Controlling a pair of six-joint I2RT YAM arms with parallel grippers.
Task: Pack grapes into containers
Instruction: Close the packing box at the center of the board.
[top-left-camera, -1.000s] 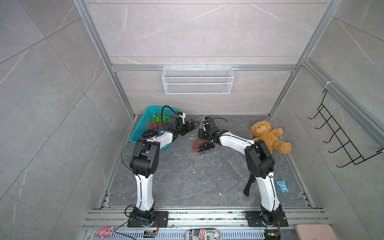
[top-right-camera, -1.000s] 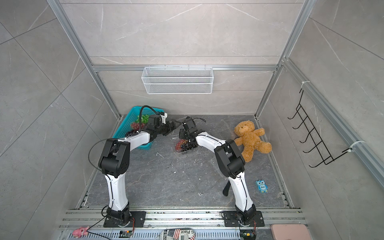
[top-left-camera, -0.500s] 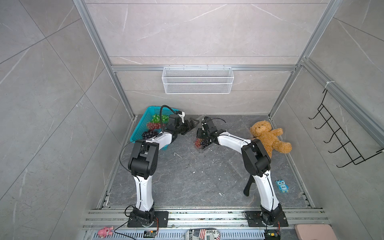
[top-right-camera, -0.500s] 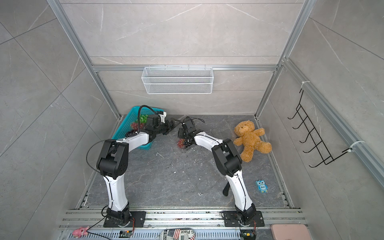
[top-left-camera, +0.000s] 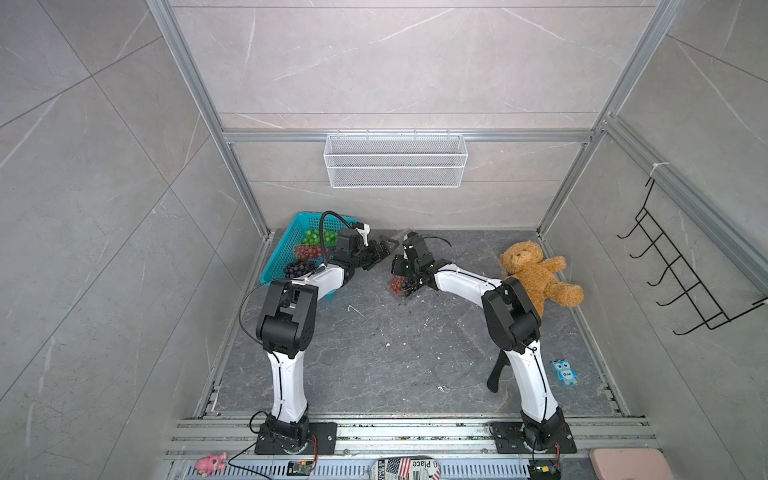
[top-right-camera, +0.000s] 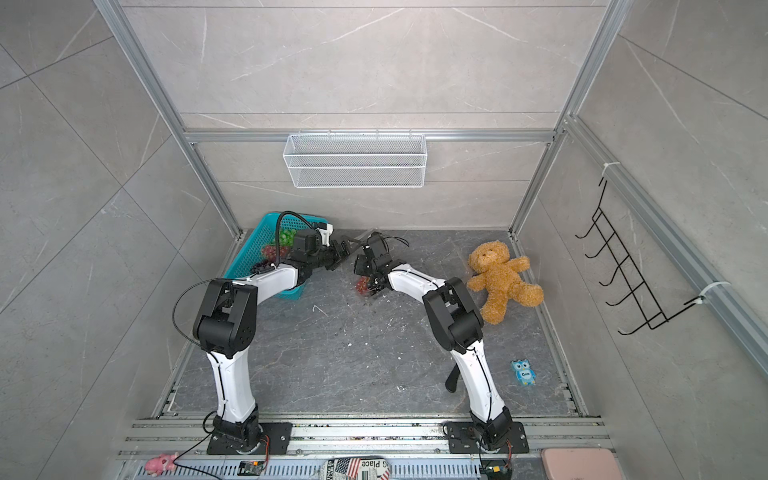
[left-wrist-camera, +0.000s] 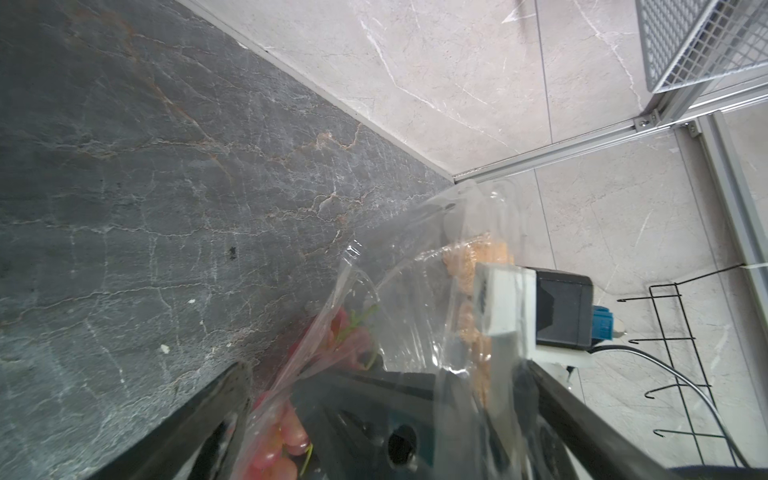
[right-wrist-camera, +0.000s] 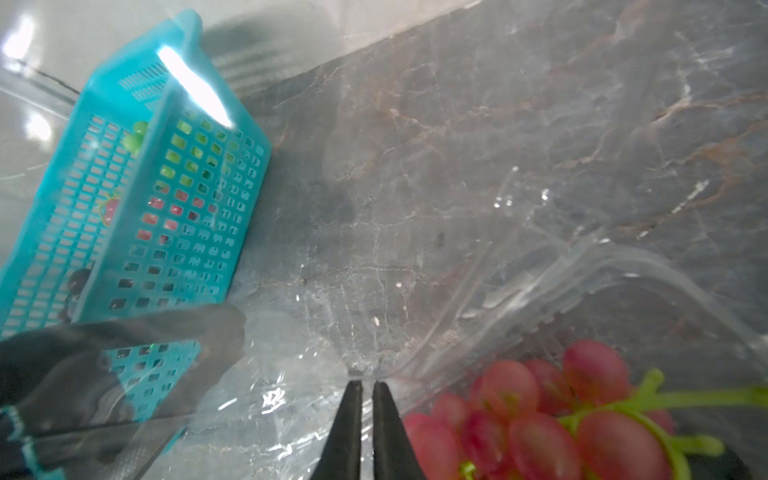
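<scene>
**Right wrist view: box edge pinched**

My right gripper (right-wrist-camera: 365, 384) is closed on the thin edge of the clear plastic clamshell box (right-wrist-camera: 540, 266), which is between both grippers, low at the dark stone table (right-wrist-camera: 457, 166). The translucent red grapes (right-wrist-camera: 540, 407) are inside it. My left gripper (left-wrist-camera: 384, 374) is spread wide and holds nothing. I should move slowly, so the plastic does not slip out. Since one second ago, my right elbow came slightly toward the left arm.

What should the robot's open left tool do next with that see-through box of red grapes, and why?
Probably close the left tool on the clear flap. That tool is open with the flap between its fingers, while the right tool is shut on the edge of the clear container, and red grapes lie inside. Gripping it may help fold the container shut.
</scene>
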